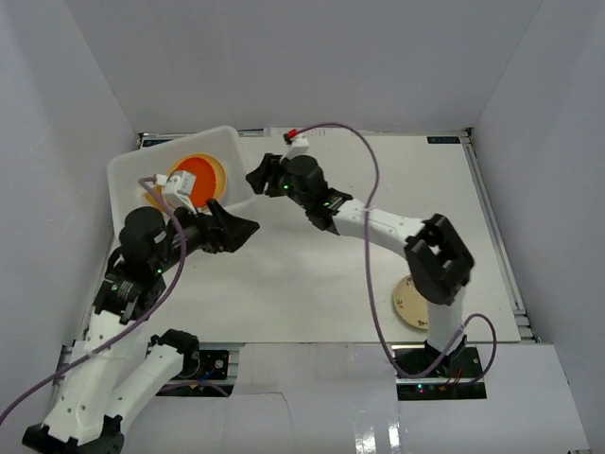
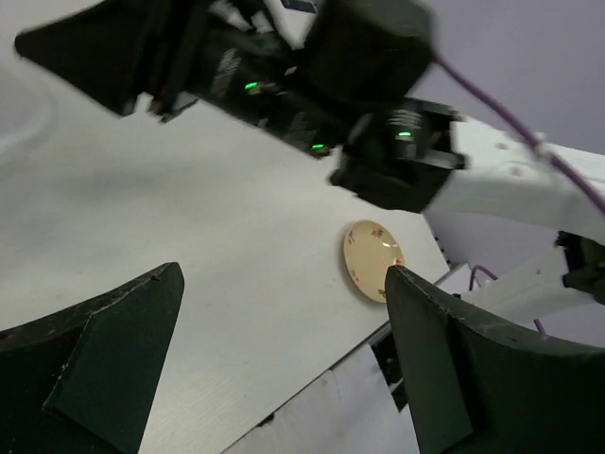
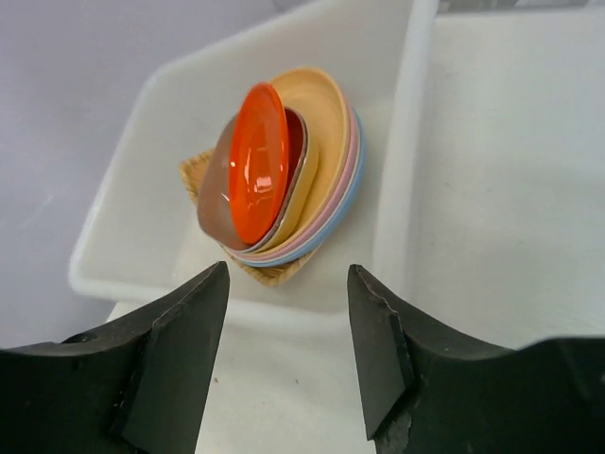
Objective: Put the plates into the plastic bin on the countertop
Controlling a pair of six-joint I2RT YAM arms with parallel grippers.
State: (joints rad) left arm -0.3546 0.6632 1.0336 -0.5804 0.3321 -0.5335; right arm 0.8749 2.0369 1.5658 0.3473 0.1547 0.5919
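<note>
The beige plate [image 1: 408, 301] is lying flat on the countertop [image 1: 312, 274], at the near right beside the right arm's base, well apart from everything else. It is probably going to handle as a light, stiff dish with a smooth, slippery face. Since it is sitting flush on the table, the raised rim is looking like the only place to pinch. Whether it is breakable I cannot tell. It is round and shallow, with small dark specks around its edge.

The other plates [image 3: 274, 170] are sitting stacked in the plastic bin [image 1: 170, 142] at the far left. An orange plate is lying on top, with brown, yellow, pink and blue rims showing below.

The right gripper [image 3: 288, 284] is hovering just near the bin, jaws apart and gripping nothing. The left gripper [image 2: 284, 274] is hanging wide and empty over bare table.
</note>
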